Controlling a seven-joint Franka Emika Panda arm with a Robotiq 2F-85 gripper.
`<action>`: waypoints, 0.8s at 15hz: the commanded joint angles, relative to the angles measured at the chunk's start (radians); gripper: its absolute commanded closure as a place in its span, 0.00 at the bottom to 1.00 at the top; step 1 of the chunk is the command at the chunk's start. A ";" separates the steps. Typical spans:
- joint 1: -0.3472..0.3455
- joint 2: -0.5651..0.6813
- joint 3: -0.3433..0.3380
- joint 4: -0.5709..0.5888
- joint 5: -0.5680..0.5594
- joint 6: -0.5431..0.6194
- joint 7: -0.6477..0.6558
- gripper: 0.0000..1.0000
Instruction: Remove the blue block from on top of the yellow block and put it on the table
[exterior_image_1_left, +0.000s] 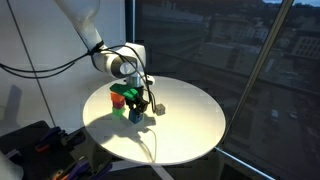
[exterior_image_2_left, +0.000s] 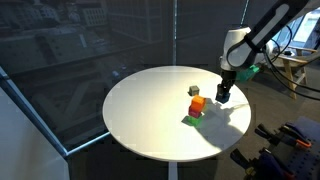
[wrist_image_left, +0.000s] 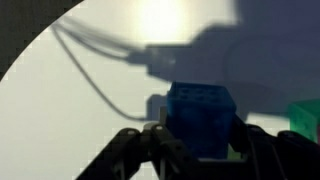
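Just one blue block (wrist_image_left: 200, 115), gripper (wrist_image_left: 201, 140) jaws tight on it; one green cube (wrist_image_left: 306, 118) alongside.

An orange cube (exterior_image_2_left: 197, 103), a grey cube (exterior_image_2_left: 194, 90) and a green cube (exterior_image_2_left: 190, 119) are sitting clustered just beside the gripper (exterior_image_2_left: 223, 99); dark windows (exterior_image_2_left: 60, 50) are looming well beyond it.

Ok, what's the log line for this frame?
claw: straddling blue block | grip: closed on it | nearby: green block at wrist-view edge | surface: white table
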 joint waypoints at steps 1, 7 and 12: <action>-0.042 0.032 0.041 0.037 0.079 0.006 -0.083 0.70; -0.043 0.084 0.043 0.079 0.085 0.020 -0.089 0.70; -0.035 0.129 0.033 0.111 0.066 0.027 -0.072 0.70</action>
